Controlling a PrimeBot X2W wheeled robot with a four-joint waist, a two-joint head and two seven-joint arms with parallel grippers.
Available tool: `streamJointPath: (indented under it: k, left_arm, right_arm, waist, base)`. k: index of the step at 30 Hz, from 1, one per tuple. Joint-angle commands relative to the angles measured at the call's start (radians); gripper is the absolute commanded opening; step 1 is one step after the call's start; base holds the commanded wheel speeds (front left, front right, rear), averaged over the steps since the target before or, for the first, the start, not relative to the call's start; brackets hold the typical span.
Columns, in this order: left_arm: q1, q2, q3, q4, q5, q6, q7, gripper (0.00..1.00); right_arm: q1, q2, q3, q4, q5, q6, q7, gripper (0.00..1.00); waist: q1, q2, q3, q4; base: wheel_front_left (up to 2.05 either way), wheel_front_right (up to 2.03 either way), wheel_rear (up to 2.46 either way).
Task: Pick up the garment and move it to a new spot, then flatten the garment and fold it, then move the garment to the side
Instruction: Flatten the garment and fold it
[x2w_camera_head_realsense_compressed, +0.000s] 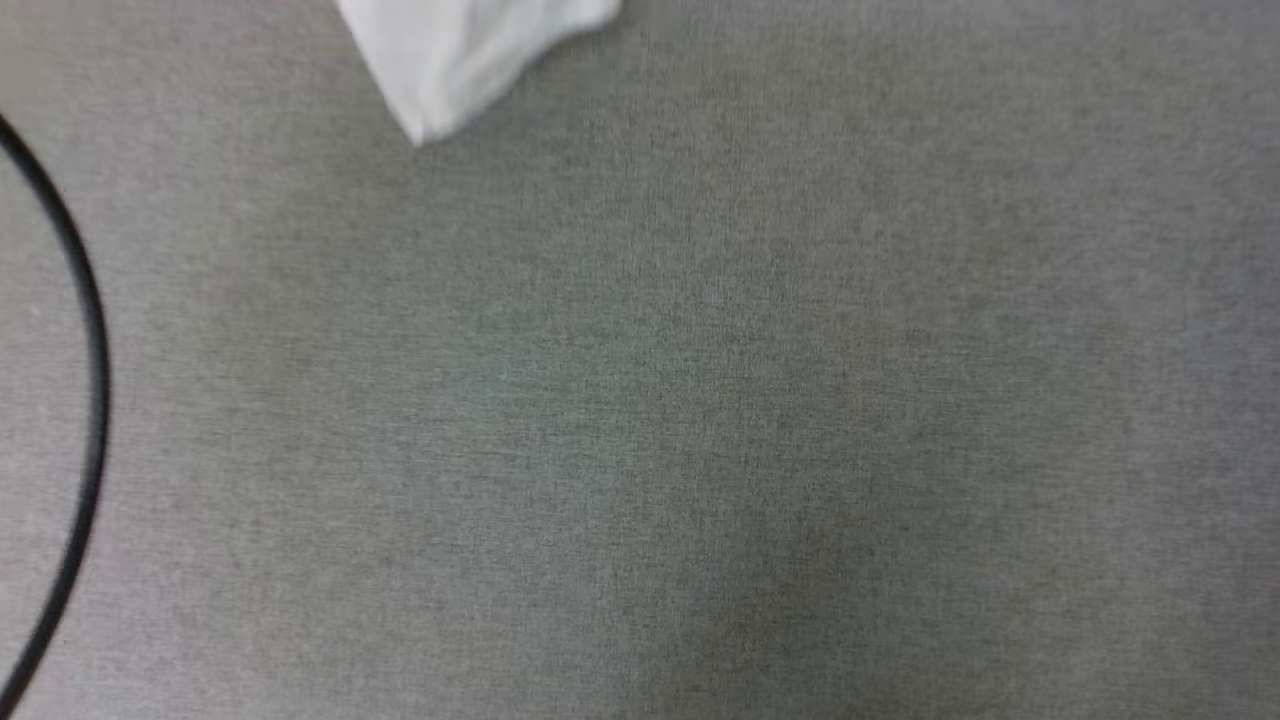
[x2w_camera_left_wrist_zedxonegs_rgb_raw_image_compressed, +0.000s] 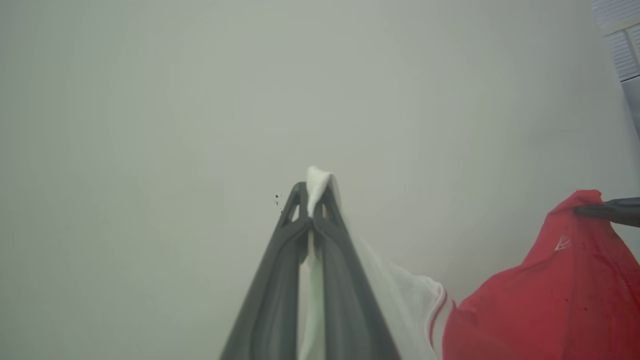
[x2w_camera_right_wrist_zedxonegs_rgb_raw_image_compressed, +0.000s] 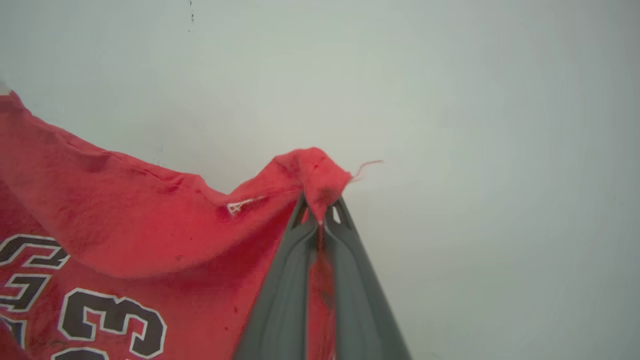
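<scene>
The left pincer (x2w_camera_left_wrist_zedxonegs_rgb_raw_image_compressed: 313, 202) and right pincer (x2w_camera_right_wrist_zedxonegs_rgb_raw_image_compressed: 320, 212) each clamp only a thin tip of the garment (x2w_camera_right_wrist_zedxonegs_rgb_raw_image_compressed: 125, 210), so either hold could slip.

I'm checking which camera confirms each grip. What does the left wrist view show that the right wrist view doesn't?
Left wrist view: the left pincer shut on the white sleeve of the garment, its striped trim, and a slatted blind at the top corner. Right wrist view: the black, white-outlined lettering and a loose thread at the pinched fold. Both: the right pincer holding the garment's red body, a small white mark near it, and a pale wall behind.
</scene>
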Motion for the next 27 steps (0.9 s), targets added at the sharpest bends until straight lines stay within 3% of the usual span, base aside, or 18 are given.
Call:
streamJointPath:
  k: [1,7,12,20,27]
  left_arm:
    - [-0.035,-0.003,-0.003,0.019,0.003,-0.002,-0.009,0.00]
    - [-0.218,-0.005,-0.035,0.154,0.004,-0.006,-0.072,0.00]
    - [-0.260,0.000,-0.077,0.221,-0.019,-0.006,-0.110,0.00]
    - [-0.183,0.018,-0.154,0.285,-0.089,-0.006,-0.171,0.00]
    - [0.000,0.038,-0.175,0.283,-0.154,-0.007,-0.219,0.00]
  right_arm:
    - [-0.039,0.011,0.004,0.017,-0.006,-0.001,-0.015,0.00]
    - [-0.260,0.036,0.039,0.172,-0.043,-0.001,-0.115,0.00]
    - [-0.334,0.033,0.083,0.266,-0.034,-0.001,-0.166,0.00]
    - [-0.278,0.020,0.173,0.360,0.021,-0.001,-0.230,0.00]
    - [-0.140,-0.005,0.252,0.390,0.092,-0.001,-0.298,0.00]
  waist:
    - [-0.0002,0.0000,0.041,-0.005]
    - [-0.0002,0.0000,0.108,-0.004]
    - [-0.0002,0.0000,0.143,0.006]
    - [-0.0002,0.0000,0.172,0.013]
    - [-0.0002,0.0000,0.156,0.017]
  base:
    - [0.00,0.00,0.00]
    - [0.00,0.00,0.00]
    - [0.00,0.00,0.00]
    - [0.00,0.00,0.00]
    - [0.00,0.00,0.00]
